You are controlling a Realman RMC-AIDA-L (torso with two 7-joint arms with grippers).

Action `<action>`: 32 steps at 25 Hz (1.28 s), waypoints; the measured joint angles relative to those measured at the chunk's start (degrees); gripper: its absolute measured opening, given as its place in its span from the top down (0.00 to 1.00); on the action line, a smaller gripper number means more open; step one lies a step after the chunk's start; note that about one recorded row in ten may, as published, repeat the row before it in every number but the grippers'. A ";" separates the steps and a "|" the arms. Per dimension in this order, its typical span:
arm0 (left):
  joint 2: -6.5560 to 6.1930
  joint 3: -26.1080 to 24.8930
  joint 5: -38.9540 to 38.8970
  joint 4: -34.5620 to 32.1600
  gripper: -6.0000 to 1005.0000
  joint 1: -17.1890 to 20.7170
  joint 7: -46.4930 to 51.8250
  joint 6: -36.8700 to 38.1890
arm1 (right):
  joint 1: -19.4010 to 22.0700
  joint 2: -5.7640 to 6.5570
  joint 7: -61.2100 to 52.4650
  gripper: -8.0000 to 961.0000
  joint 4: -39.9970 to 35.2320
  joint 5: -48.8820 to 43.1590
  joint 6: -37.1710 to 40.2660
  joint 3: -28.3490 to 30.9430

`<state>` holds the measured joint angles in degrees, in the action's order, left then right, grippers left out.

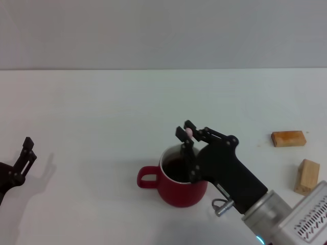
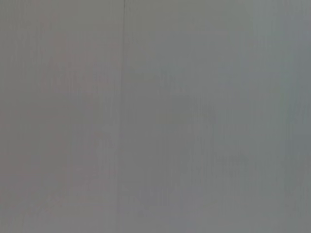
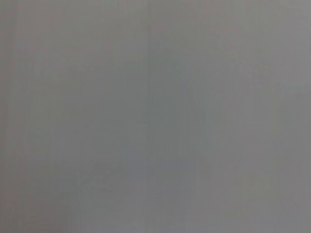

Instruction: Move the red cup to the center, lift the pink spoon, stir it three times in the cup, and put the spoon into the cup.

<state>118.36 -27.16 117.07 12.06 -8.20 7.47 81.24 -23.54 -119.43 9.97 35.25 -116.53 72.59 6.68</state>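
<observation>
The right claw point(image 1: 187, 132) pinches the spoon point(image 1: 188, 133) by its pink tip, upright over the cup point(image 1: 180, 182), apparently so its bowl reaches the liquid for stirring.

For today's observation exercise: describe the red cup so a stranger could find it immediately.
On the white table, look near the front middle, under the right pincer. The red cup is round-bellied, white inside, with a loop handle; the two wooden blocks at the right are tan.
</observation>
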 joint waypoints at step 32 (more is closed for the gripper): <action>-0.13 -0.18 0.00 -0.19 0.15 -0.39 -0.06 0.37 | 5.68 0.49 -5.47 0.43 -1.67 0.63 13.09 -0.59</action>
<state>118.23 -27.34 117.07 11.87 -8.59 7.40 81.61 -17.86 -118.94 4.50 33.58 -115.90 85.68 6.09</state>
